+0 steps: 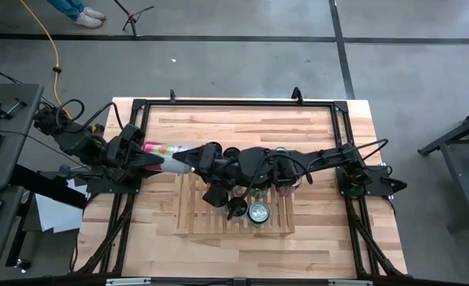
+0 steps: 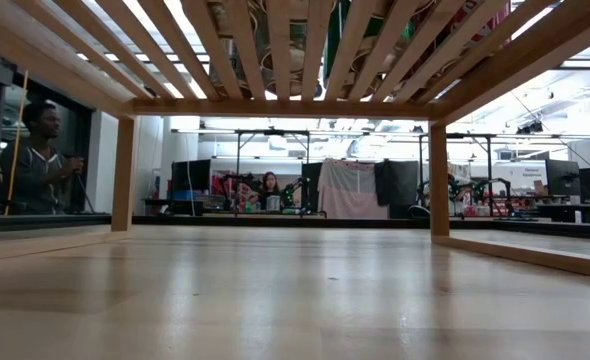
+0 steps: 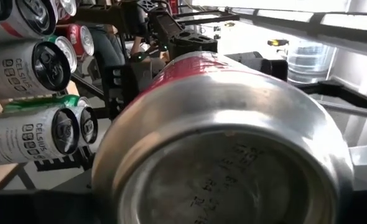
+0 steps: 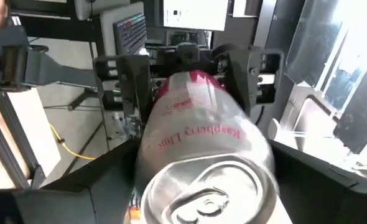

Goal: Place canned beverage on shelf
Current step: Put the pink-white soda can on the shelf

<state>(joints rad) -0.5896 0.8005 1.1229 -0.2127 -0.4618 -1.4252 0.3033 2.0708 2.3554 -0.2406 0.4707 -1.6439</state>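
The raspberry-lime can (image 4: 196,134) lies on its side in the air between the two arms, above the worktop (image 1: 322,238) just beside the shelf's left edge. This reads as a handover: the can is being passed end-on from the right arm to the left. The left pincer (image 1: 149,154) is closed across the can's base end, its jaws pressing both sides. The right pincer (image 1: 193,159) sits at the pull-tab end, aligned with the can's axis; whether it has taken a grip yet I cannot tell.

Beyond it is the shelf (image 1: 191,216), a low slatted wooden rack in the middle of the worktop, partly under the stretched right arm. From below, its slats show with two legs on the far side. It carries upright cans: from above, a silver-topped can (image 1: 258,213) and a dark-topped can (image 1: 237,209) are clear at the front, the rest hidden by the arm. The left wrist view shows two white Celsius cans (image 3: 28,65) and at least three more can ends beside them, so five or more in all, the exact count uncertain. They crowd the right half, so the bare left slats look like the likeliest spot for this one.

Farther off, two people are in the room: a person at the left (image 2: 37,150) and a distant person (image 2: 270,187).
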